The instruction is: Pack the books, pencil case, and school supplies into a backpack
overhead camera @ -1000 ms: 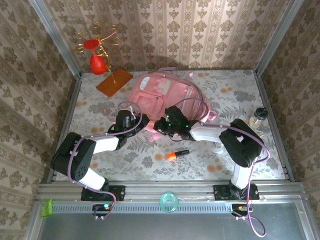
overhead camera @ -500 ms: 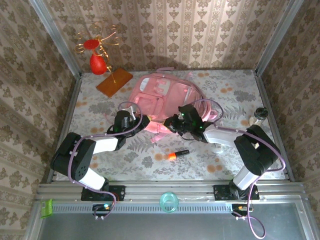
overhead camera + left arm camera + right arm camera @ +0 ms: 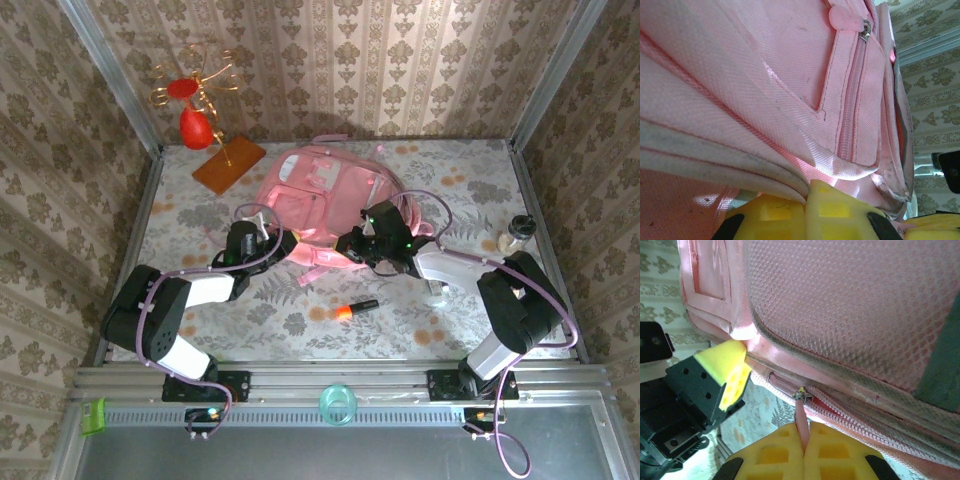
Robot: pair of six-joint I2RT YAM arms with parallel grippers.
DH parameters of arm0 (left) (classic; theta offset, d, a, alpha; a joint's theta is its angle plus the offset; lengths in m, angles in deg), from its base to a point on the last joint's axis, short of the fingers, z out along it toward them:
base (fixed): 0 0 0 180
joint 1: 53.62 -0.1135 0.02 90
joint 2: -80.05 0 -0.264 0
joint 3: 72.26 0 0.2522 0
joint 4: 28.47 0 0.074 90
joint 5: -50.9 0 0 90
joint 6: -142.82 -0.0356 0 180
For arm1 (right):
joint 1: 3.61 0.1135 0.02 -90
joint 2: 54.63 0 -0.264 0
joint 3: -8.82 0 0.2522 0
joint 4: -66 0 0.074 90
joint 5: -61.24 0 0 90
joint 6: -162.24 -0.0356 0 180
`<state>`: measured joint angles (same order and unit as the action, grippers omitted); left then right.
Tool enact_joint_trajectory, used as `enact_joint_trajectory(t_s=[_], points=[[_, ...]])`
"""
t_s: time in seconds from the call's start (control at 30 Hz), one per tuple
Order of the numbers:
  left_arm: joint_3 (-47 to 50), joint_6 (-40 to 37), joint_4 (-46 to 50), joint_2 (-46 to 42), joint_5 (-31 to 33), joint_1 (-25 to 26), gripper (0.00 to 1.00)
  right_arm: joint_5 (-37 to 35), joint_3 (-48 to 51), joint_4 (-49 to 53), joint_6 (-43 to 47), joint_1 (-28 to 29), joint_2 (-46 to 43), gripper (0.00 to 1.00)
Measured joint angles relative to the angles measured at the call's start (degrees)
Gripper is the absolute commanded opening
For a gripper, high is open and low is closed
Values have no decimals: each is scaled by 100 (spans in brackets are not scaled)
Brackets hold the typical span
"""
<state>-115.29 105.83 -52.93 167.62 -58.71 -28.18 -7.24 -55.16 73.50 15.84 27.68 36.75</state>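
Observation:
The pink backpack (image 3: 325, 190) lies flat at the table's middle back. My left gripper (image 3: 287, 243) is at its near left corner, shut on the pale piped edge of the backpack (image 3: 765, 75), as the left wrist view shows (image 3: 809, 189). My right gripper (image 3: 352, 243) is at the near edge, shut on the pink zip pull (image 3: 802, 415) below the metal slider (image 3: 801, 395); the zip teeth to the slider's right stand parted. An orange-and-black marker (image 3: 355, 309) lies on the table in front of both grippers. The books and pencil case are out of view.
An orange-brown board with a gold wire stand (image 3: 228, 165) sits at the back left. A small bottle (image 3: 517, 233) stands by the right wall. A small whitish piece (image 3: 437, 290) lies by the right arm. The left gripper's yellow finger (image 3: 727, 367) is close beside the right one.
My right gripper has slid to the right along the backpack's near edge with the zip pull, and the right arm swung outward. The left gripper has stayed put.

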Motion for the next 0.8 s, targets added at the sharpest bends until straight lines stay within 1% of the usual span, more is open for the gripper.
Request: enact_joint_trajectory(t_s=[0.23,0.4,0.6,0.73,0.8], points=[[0,-39,-20,0,-166,-4,0,-256,-269,916,841,0,-295,0],[0,-81,-61,0,-291,-9,0,-345,-308,1248,1152,-52,-433,0],[0,-138,-70,0,-422,-39,0,168,-13,1058,1099,-472,-555,0],[50,-227,138,0,9,-490,0,208,308,1078,896,-1062,-715,0],[50,-258,199,0,195,-608,0,225,313,1032,804,-1032,-686,0]])
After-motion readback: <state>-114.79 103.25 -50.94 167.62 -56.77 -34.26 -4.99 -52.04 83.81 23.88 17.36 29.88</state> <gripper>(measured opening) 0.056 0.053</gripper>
